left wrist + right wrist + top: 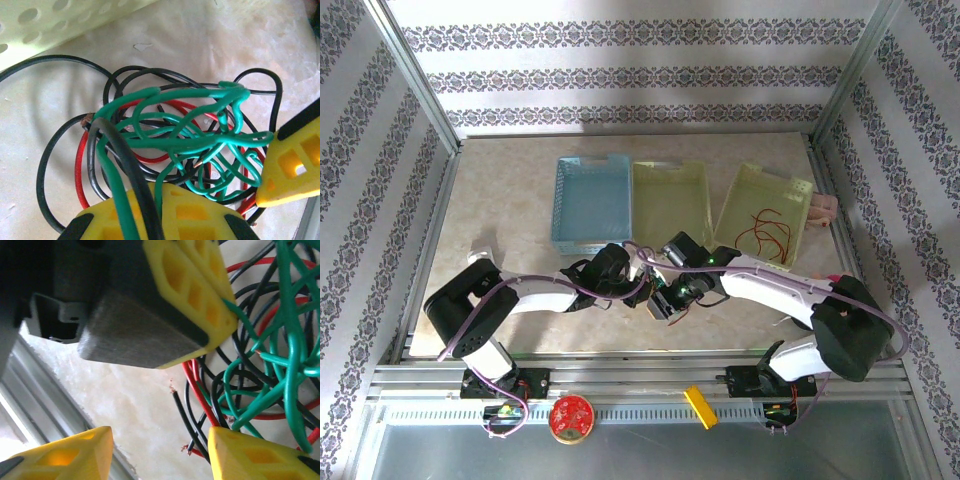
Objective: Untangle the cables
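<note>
I'm seeing the table (510,200) carrying the cables (190,140) near its centre, at 6 o'clock from the middle tray (670,195). My left gripper (159,202) is clenching green and black strands at the clump's 6 o'clock. My right gripper (160,440) is partly open at its 4 o'clock edge.

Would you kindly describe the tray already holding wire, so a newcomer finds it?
Three trays sit at the far side of the table. The rightmost tray, pale yellow-green, lies askew; unlike the blue tray and middle tray, it holds red wire.
</note>
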Robot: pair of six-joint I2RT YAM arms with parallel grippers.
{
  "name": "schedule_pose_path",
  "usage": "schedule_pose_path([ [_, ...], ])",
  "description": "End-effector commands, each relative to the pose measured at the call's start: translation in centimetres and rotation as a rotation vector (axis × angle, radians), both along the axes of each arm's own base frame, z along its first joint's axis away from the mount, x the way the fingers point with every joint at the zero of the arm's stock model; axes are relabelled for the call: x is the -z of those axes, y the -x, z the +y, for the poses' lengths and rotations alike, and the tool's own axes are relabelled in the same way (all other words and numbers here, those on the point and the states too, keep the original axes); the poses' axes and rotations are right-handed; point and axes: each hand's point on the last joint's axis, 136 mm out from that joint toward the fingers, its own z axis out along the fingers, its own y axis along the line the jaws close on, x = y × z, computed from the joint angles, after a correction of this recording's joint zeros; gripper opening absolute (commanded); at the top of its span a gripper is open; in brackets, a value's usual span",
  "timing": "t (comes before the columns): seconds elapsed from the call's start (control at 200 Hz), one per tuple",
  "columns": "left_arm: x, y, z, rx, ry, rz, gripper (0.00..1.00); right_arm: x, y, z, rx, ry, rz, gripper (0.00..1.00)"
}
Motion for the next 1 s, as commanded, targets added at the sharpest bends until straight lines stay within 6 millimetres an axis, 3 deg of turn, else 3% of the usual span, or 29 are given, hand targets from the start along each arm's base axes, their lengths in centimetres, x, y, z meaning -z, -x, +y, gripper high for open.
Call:
schedule_pose_path([
  [0.0,-0.4,0.1,-0.8,0.028,0.031,0.035,0.00,0.2,-1.6,-0.4,-0.001,0.049,-0.085,0.54],
  [0.445,0.7,0.4,-1.0,0.045,0.012,0.075,0.00,-1.6,-4.3,-0.9,0.037,0.051,-0.168,0.54],
  [0.994,1.3,0.3,-0.9,0.038,0.000,0.080,0.00,0.6,-5.6,-3.4,0.159,0.142,-0.132,0.54],
])
